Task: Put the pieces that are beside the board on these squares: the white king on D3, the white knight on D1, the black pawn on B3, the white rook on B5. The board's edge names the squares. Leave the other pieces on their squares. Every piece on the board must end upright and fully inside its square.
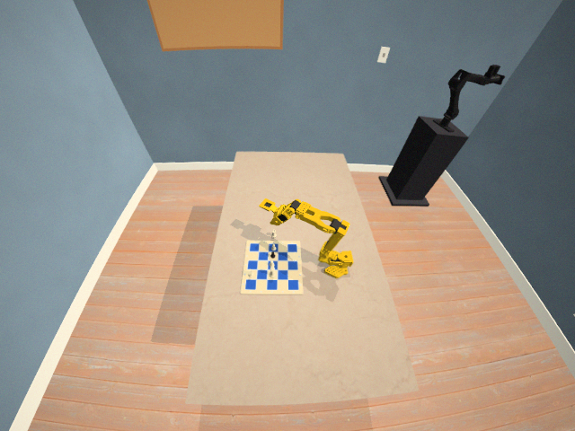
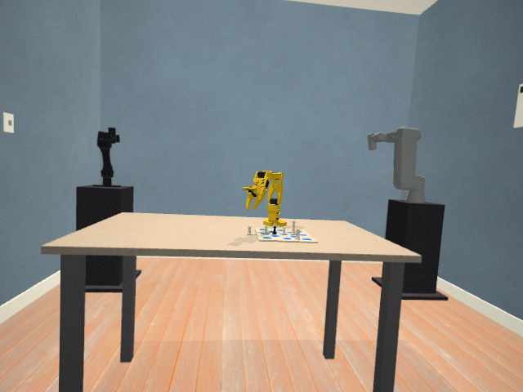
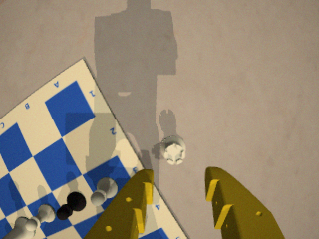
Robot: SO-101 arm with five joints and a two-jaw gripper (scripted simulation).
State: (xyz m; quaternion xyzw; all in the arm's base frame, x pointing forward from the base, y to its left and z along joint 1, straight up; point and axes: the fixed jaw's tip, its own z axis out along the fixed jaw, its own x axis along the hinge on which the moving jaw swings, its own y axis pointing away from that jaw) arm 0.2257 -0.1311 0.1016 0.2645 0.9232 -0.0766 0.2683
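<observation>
The white rook (image 1: 274, 233) (image 2: 249, 229) (image 3: 173, 150) stands upright on the table just off the far edge of the blue and cream board (image 1: 271, 291) (image 2: 310, 241) (image 3: 67, 107). My gripper (image 1: 277, 223) (image 2: 253, 206) (image 3: 178, 175) hangs above the rook, a little short of it, slightly open and with nothing between the fingers. A black pawn (image 1: 273, 254) (image 3: 75, 202) stands upright on the board with white pieces (image 3: 104, 189) (image 3: 46, 213) close beside it in a line. I cannot read which squares they are on.
A black pedestal with a black arm (image 1: 425, 157) (image 2: 104, 198) stands off the table. A second pedestal carries a grey arm (image 2: 405, 160). The arm's base (image 1: 336, 264) sits on the table beside the board.
</observation>
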